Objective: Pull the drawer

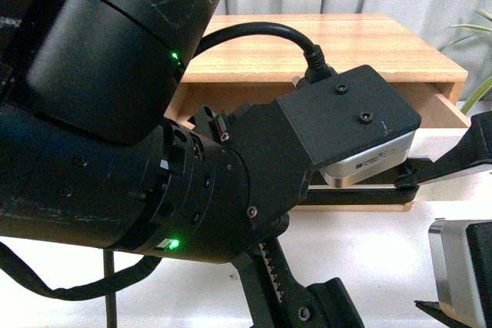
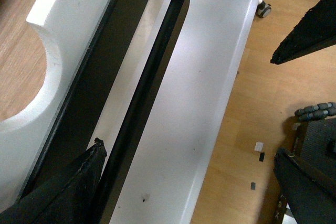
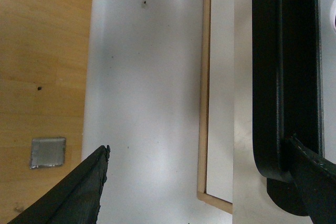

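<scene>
The drawer (image 1: 440, 107) sticks partly out of the wooden cabinet (image 1: 338, 44). Its white front (image 2: 47, 93) has a half-round notch and a long black bar handle (image 2: 147, 87) on a black plate. My left gripper (image 2: 188, 148) is open. One of its fingers (image 2: 73, 187) lies against the bar on the drawer-front side, and the other hangs out over the floor. My right gripper (image 3: 199, 144) is open too. One finger (image 3: 312, 177) rests on the rounded end of the handle (image 3: 283, 77), and the other (image 3: 84, 192) is far out over the table.
The cabinet stands on a white table (image 3: 147, 77), whose edge drops to a wooden floor (image 2: 257, 119). My left arm's wrist (image 1: 231, 182) fills most of the front view and hides the cabinet's left half. A plant (image 1: 477, 36) stands at the far right.
</scene>
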